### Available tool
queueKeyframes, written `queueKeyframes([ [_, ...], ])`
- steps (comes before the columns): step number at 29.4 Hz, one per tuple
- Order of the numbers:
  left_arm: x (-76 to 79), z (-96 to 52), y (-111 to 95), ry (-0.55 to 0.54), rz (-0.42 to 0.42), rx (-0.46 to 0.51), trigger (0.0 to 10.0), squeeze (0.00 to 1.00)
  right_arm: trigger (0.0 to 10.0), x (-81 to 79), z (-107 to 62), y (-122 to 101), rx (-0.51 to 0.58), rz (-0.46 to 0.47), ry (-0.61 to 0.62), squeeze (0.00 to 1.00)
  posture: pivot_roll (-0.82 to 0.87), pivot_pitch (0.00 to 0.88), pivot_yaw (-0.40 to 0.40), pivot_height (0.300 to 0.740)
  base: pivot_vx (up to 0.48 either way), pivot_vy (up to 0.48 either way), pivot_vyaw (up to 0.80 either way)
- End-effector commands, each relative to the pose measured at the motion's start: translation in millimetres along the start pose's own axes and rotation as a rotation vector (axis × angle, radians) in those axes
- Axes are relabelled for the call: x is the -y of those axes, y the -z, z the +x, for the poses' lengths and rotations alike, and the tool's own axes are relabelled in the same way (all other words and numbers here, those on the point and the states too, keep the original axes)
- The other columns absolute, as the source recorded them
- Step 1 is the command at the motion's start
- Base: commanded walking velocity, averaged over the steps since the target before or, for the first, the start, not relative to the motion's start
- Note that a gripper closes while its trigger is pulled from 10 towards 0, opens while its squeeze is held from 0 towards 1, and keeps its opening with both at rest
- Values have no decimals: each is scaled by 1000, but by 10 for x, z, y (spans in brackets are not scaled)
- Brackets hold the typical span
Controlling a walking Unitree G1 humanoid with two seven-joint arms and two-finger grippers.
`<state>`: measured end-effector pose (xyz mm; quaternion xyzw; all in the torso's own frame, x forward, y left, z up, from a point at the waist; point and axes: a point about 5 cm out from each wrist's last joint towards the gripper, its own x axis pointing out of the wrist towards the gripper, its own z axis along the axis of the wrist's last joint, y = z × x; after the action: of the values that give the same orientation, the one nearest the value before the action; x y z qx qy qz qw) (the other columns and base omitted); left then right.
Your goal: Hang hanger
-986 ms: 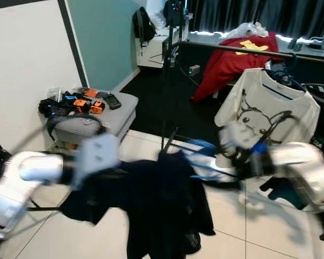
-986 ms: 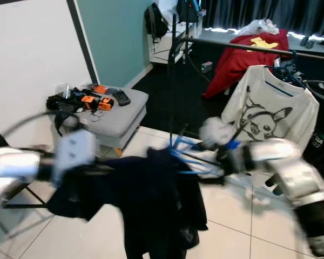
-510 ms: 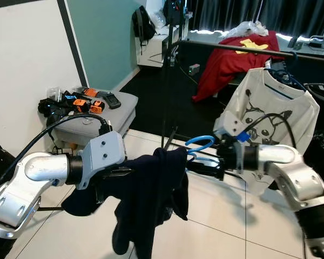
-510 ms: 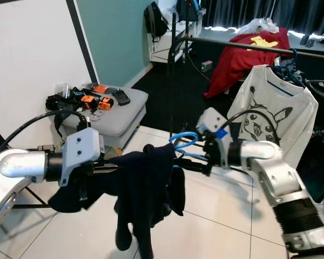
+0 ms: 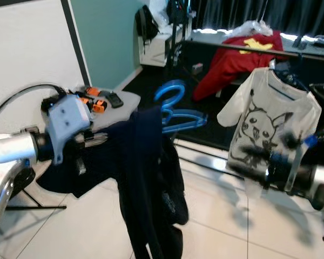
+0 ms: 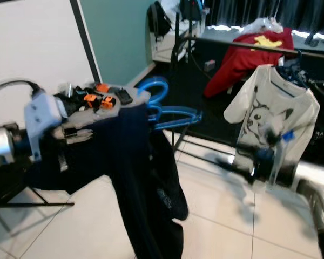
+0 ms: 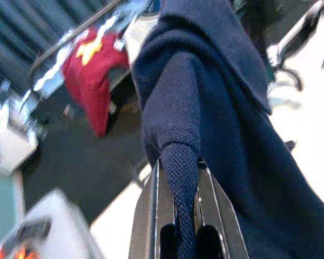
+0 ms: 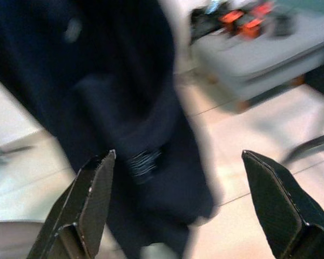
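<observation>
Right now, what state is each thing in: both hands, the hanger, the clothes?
Left hand: shut on dark navy garment.
Right hand: open, holding nothing.
Dark navy garment: draped on hanger, hanging down.
Blue plastic hanger: raised, not on the rail.
White cartoon-print T-shirt: hanging on rail.
Red garment: lying behind rail.

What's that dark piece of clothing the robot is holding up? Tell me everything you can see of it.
The dark navy garment looks like soft knit fabric. It is draped over a blue hanger, whose hook rises above it, and hangs in long limp folds toward the tiled floor. The left gripper is shut on a fold of it and holds it up. The right gripper is open, apart from it.
</observation>
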<state>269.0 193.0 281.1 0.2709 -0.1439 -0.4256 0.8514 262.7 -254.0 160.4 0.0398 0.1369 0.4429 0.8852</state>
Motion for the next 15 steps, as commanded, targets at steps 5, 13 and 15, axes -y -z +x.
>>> queueKeyframes([
  [5, -28, 18, -230, -14, 21, 145, 6510, 0, 10000, -72, 95, 14, 47, 40, -39, 0, -94, 11, 35, 740, 0, 0, 0],
  [13, 40, 68, -311, 26, 21, 203, 10000, 0, 10000, -69, 400, -158, 280, 177, -59, 0, -87, 8, 25, 740, 0, 0, 0],
  [15, 60, 86, -310, 33, 19, 205, 10000, 0, 10000, -13, 460, -200, 309, 211, -19, 0, -87, 27, 6, 740, 0, 0, 0],
])
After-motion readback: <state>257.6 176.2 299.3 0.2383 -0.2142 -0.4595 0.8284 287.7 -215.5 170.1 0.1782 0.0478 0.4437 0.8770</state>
